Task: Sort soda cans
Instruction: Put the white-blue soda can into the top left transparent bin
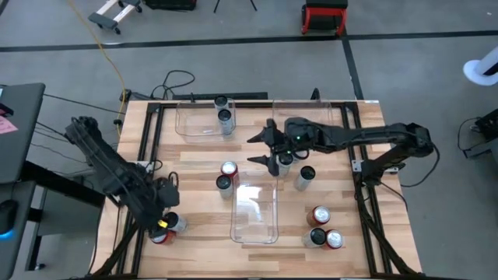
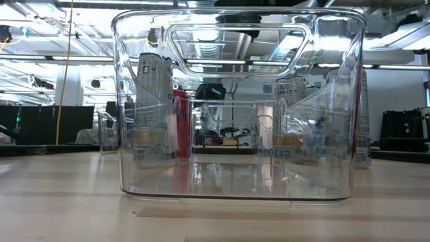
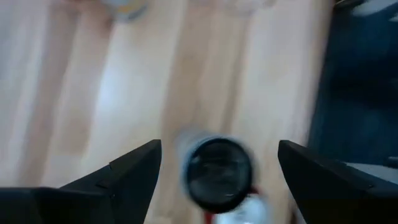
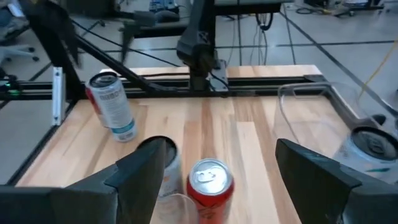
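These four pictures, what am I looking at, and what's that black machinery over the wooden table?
It is a robot with two dark arms at a wooden table. One camera looks down from above, one sits at table height behind a clear plastic bin, and one rides on each wrist. Soda cans stand scattered on the table, two in the far bin. The left gripper hangs open over a dark-topped can at the near left corner. The right gripper is open above the middle cans, with a red can in front of it. Neither holds anything.
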`<state>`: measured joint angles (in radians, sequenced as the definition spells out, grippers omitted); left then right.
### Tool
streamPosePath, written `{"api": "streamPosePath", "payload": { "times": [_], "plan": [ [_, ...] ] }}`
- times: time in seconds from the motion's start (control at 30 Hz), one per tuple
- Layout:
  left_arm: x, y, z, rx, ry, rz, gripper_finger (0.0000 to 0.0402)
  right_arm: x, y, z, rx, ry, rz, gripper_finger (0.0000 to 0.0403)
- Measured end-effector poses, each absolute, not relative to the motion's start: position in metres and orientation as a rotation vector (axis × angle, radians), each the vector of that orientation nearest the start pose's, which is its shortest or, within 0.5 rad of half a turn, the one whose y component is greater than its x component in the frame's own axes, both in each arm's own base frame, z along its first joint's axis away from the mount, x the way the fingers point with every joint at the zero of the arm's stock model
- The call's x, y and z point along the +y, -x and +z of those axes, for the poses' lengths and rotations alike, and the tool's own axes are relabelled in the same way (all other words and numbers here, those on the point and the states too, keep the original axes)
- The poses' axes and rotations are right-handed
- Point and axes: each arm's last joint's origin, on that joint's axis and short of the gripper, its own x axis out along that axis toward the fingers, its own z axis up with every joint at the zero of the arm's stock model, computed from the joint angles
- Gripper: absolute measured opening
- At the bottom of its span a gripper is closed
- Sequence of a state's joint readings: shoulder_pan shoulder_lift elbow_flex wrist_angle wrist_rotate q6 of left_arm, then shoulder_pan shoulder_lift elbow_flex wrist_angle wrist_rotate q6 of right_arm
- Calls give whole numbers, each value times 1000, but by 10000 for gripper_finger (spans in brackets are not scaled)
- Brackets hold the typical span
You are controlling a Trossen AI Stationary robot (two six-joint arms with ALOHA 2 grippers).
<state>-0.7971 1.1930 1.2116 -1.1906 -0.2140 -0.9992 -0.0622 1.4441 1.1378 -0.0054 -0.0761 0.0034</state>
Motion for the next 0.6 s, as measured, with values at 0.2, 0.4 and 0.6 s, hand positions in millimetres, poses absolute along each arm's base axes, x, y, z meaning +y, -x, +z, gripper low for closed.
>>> {"api": "streamPosePath", "payload": {
  "times": [0.2,0.4,0.6],
  "plan": [
    [-154,-150,309,1237,279,138,315,-10,-330,319,313,-21,38,321],
    [-159,-152,311,1203,362,118,315,-9,-330,318,320,-20,41,321],
    [-160,-152,313,1202,441,134,315,-9,-330,318,324,-15,42,321]
  ]
}}
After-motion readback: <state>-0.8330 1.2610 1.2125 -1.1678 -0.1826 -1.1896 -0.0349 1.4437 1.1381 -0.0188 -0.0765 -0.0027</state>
